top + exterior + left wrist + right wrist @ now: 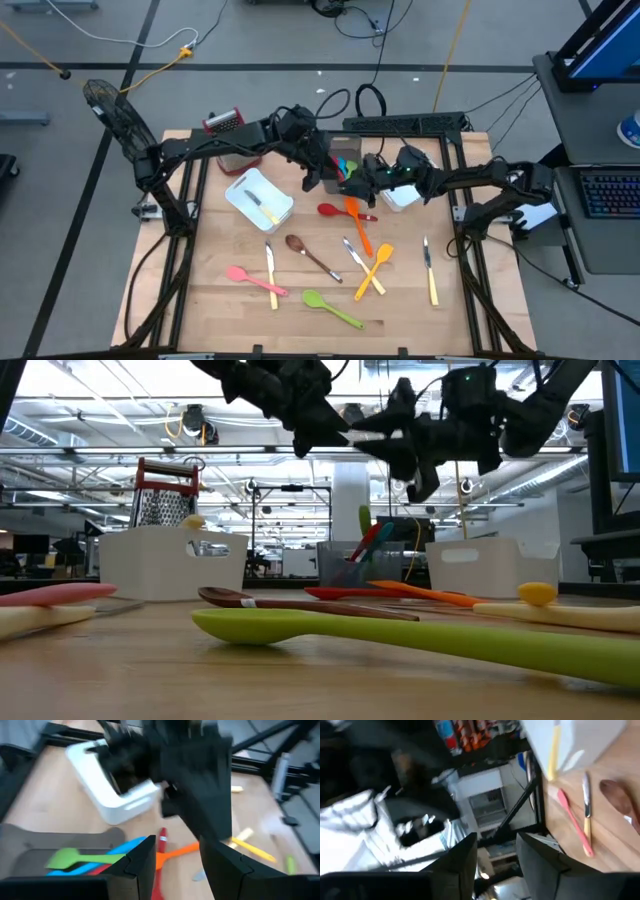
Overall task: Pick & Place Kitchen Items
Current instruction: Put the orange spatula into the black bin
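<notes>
Nearest the table's (210,300) front edge lie a green spoon (331,308), a pink spoon (254,280) and yellow-handled knives (430,275). Mid-table sit a brown spoon (309,255) and orange spatulas (364,245). Toward the back edge, the left gripper (322,172) and right gripper (378,176) hover over the dark bin (338,168), each with fingers spread and holding nothing.

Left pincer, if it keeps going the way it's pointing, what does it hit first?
Probably the right arm's dark wrist, which fills the line just ahead of the open left pincer, with a white bin beyond it. Depth is unclear.
</notes>
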